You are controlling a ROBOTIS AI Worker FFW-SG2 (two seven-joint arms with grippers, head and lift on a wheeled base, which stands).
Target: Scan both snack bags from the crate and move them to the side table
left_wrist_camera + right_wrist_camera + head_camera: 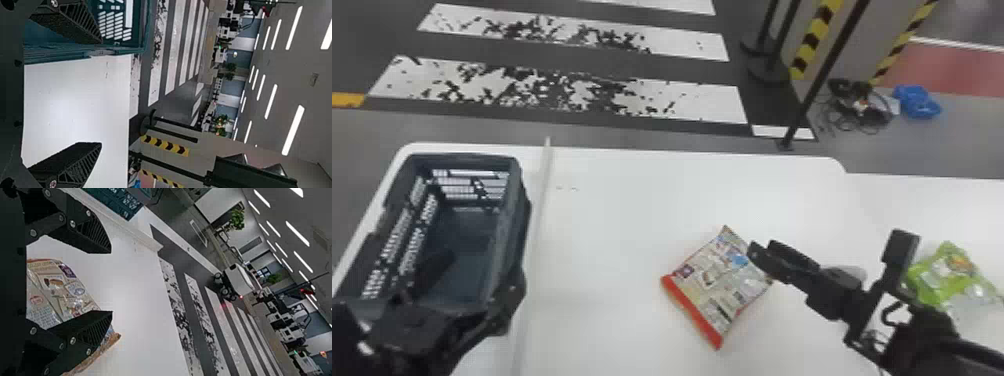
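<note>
At left, the crate (521,215) stood on the bench (612,215), left tool (101,93) over its near end, fingers spread, pinching nothing. A raised strip (546,185) ran just right of the crate. Right of that, the red-edged snack bag (714,285) lay flat, turned askew, red edge at its near left; roughly square, so long axis hard to call. Right tool (111,282) hung at its far right side, fingers spread, so the bag lay left and near of the tips; touching or not, couldn't tell. Right arm was clearly nearer and likely the one to grasp. Crate and strip were well apart from that reach. Far right, past the right wrist, was the green snack bag (934,275), probably on the side table; the right forearm could brush it when carrying the red-edged one over.
</note>
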